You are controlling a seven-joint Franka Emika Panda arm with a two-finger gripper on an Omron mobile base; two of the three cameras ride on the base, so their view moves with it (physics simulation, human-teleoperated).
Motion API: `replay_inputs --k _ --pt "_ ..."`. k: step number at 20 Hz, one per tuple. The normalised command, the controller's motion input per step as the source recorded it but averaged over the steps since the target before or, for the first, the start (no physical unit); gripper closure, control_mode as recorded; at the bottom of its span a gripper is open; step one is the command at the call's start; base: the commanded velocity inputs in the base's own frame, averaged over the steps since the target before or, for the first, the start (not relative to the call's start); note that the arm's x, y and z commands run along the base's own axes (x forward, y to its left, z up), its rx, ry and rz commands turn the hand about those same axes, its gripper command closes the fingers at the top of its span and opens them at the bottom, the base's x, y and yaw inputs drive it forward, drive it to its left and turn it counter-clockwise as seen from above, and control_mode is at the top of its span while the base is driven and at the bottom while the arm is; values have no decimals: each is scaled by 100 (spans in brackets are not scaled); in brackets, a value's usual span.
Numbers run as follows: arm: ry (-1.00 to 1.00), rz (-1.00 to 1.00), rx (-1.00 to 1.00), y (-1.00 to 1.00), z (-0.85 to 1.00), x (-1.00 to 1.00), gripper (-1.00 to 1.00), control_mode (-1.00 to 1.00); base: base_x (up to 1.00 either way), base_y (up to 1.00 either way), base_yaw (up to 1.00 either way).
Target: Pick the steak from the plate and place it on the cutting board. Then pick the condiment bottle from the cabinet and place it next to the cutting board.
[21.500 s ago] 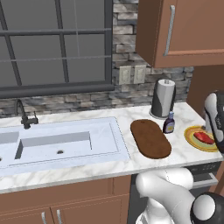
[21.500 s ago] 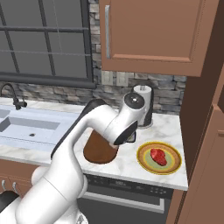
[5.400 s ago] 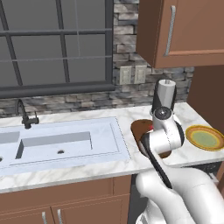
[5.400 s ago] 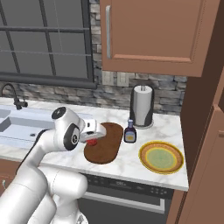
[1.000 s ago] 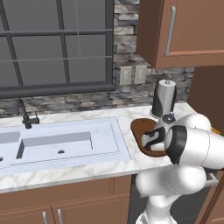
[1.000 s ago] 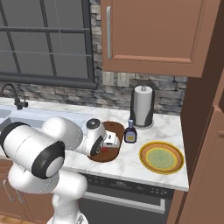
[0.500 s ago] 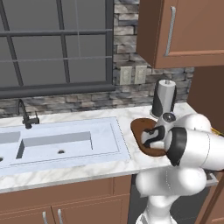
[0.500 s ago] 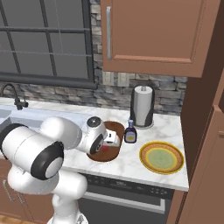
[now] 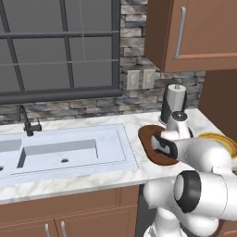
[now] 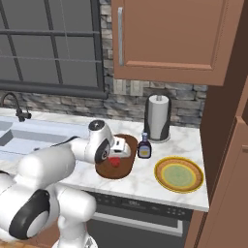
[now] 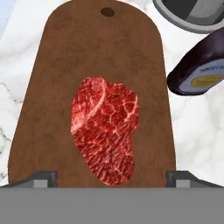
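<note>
While the steak (image 11: 106, 133) lies flat on the cutting board (image 11: 57, 65), the pincer (image 11: 111, 176) hangs above it, wide and holding nothing.

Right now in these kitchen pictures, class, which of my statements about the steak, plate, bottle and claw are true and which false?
1. The steak lies on the cutting board. True.
2. The plate holds the steak. False: it is bare.
3. The claw is shut on the steak. False: its fingers stand wide on either side.
4. The condiment bottle stands on the counter beside the board. True.
5. The paper towel roll lies on its side. False: it stands upright.
</note>
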Motion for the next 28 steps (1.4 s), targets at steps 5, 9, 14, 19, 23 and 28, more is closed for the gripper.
replay_inputs --k 5,9,14,19,23,28 --pt "2 0 -5 1 50 -31 -100 -100 0 0 0" --pt "0 0 -1 5 10 -49 -100 -100 0 0 0" --pt "0 0 -1 7 0 -52 -100 -100 0 0 0" --pt "0 0 0 5 18 -51 -100 -100 0 0 0" --pt "-3 0 1 4 50 -42 -100 -100 0 0 0" --pt "-11 0 0 10 72 -40 -100 -100 0 0 0"
